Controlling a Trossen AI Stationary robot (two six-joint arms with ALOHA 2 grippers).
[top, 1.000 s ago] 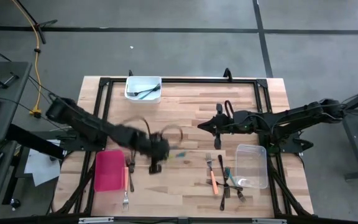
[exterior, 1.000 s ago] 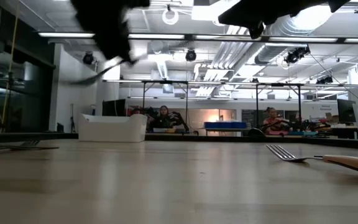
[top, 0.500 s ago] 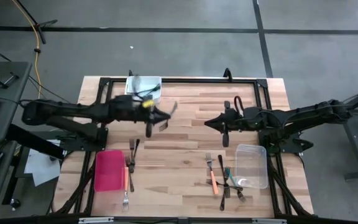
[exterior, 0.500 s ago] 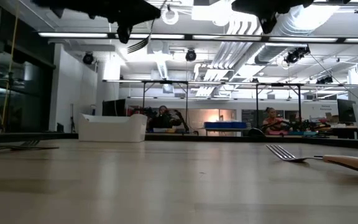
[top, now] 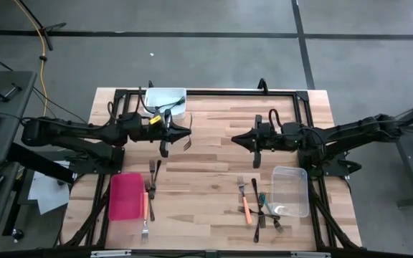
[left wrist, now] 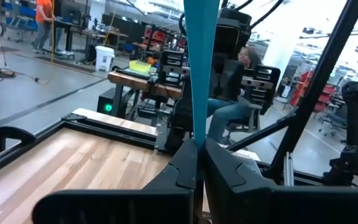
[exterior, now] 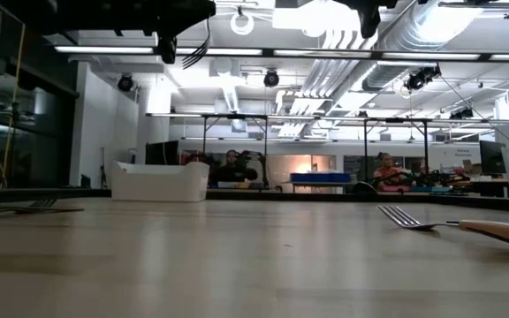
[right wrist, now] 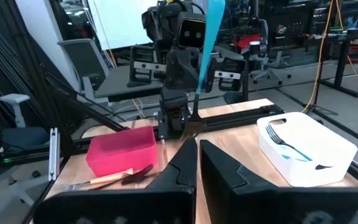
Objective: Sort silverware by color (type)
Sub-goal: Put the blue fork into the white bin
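Teal fork (left wrist: 201, 62) is what my left gripper (top: 172, 134) holds, fingers pinched shut on its handle, up in the air over the far left part of the table (top: 214, 172). The move ahead, as I judge it, turns on the white tub (top: 165, 101): it sits just beyond my left gripper, toward the far edge and a touch to the left, already holding a teal piece and a dark one. The fork's long axis stands close to upright, the handle rising out of my fingers with a slight lean, so it would need tipping or a straight drop to go in. My left arm is plainly the nearer one to that tub. My right gripper (top: 255, 140) hangs shut and empty above mid-table, well apart from the tub and nearer the clear tub (top: 290, 190). The rest of the silverware (top: 260, 204) lies in a loose heap beside the clear tub, orange, teal and dark handles crossing, and a few forks (top: 149, 188) lie beside the red tray (top: 125, 196). The tine end of my fork sticks out below my fingers. From table height only the tub's wall shows, not what is in it.
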